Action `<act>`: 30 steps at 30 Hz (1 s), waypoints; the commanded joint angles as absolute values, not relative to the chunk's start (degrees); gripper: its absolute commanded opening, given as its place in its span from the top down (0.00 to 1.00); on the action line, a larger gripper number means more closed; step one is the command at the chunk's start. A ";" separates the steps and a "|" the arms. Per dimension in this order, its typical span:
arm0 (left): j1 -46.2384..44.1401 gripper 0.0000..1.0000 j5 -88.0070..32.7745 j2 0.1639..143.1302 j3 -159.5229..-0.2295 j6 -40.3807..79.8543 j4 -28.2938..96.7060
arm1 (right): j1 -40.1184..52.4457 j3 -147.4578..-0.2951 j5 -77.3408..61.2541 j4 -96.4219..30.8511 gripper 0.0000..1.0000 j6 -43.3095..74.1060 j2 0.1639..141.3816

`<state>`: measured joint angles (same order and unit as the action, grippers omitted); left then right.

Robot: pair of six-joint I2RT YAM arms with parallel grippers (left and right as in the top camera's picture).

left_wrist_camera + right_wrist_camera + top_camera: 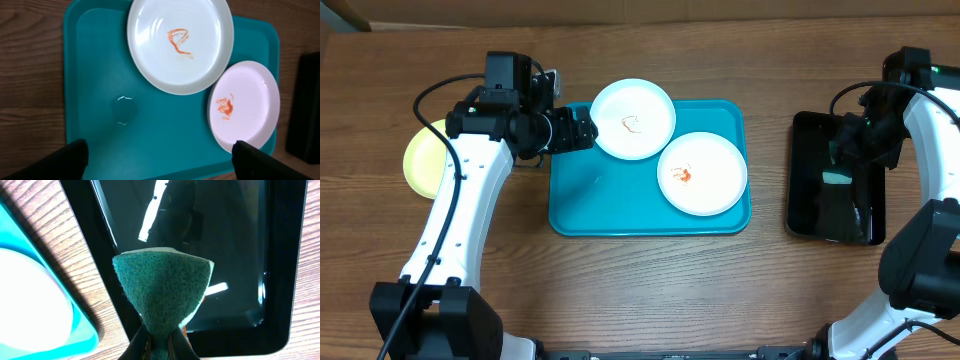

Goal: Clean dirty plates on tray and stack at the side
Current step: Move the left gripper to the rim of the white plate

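Two plates [633, 119] hug the tray's [610, 205] rim, leaving its left open.

Two plates [703, 173] on tray [595, 205]

Left jaws wide, right jaws tight

A turquoise tray [100, 60] lies on a wooden tabletop [30, 75]. Two white plates sit on it, rims touching. The upper plate [150, 50] carries a looping orange-red smear; the right-hand plate [250, 95] has a smaller blot. A small shiny mark [125, 99] sits on the bare tray floor. The tool [160, 160] is spread wide, with its dark fingers [65, 162] at the bottom corners. A black tray [307, 110] shows at the far right.
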<state>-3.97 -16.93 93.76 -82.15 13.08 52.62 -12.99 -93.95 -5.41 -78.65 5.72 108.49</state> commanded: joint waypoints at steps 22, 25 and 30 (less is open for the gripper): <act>-5.80 0.10 -16.62 96.33 -82.70 15.49 46.87 | -12.82 -74.50 -5.23 -56.45 0.96 5.76 107.37; -6.68 0.12 -16.75 96.77 -82.70 15.46 46.92 | -12.82 -71.24 -5.23 -52.88 0.96 5.76 107.37; -7.49 0.13 -16.73 96.88 -82.70 15.44 46.94 | -12.84 -64.18 -5.65 -45.25 0.96 6.66 107.44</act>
<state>-6.98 -15.86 96.60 -82.15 14.85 47.09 -12.99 -68.34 -5.06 -47.79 5.93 108.14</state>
